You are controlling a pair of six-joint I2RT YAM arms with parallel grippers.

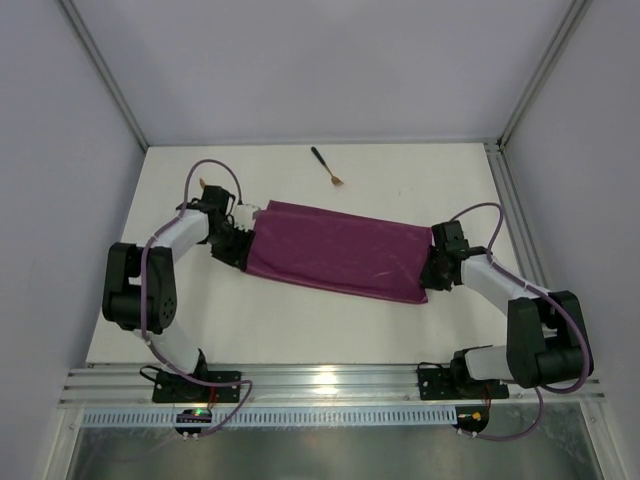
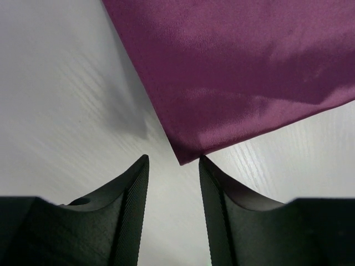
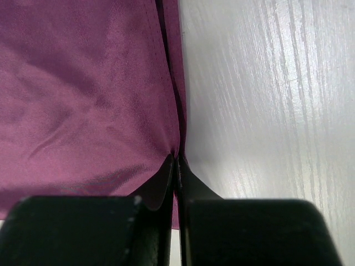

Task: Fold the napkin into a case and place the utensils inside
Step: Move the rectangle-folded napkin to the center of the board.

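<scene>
The napkin (image 1: 338, 250) lies folded into a long magenta-purple band across the middle of the table. At its right end, my right gripper (image 1: 431, 270) is shut on the napkin's edge (image 3: 166, 100); the right wrist view shows the cloth pinched between the closed fingertips (image 3: 176, 158). My left gripper (image 1: 242, 256) is at the left end, open. A corner of the napkin (image 2: 233, 72) points at the gap just ahead of its fingertips (image 2: 173, 160), with nothing between them. One utensil, a fork (image 1: 327, 167) with a gold head and black handle, lies behind the napkin. The knife does not show clearly.
The white table (image 1: 330, 330) is bounded by grey walls at the back and sides and a metal rail (image 1: 330, 380) at the near edge. A small gold-coloured bit (image 1: 203, 184) shows beside the left arm's cable.
</scene>
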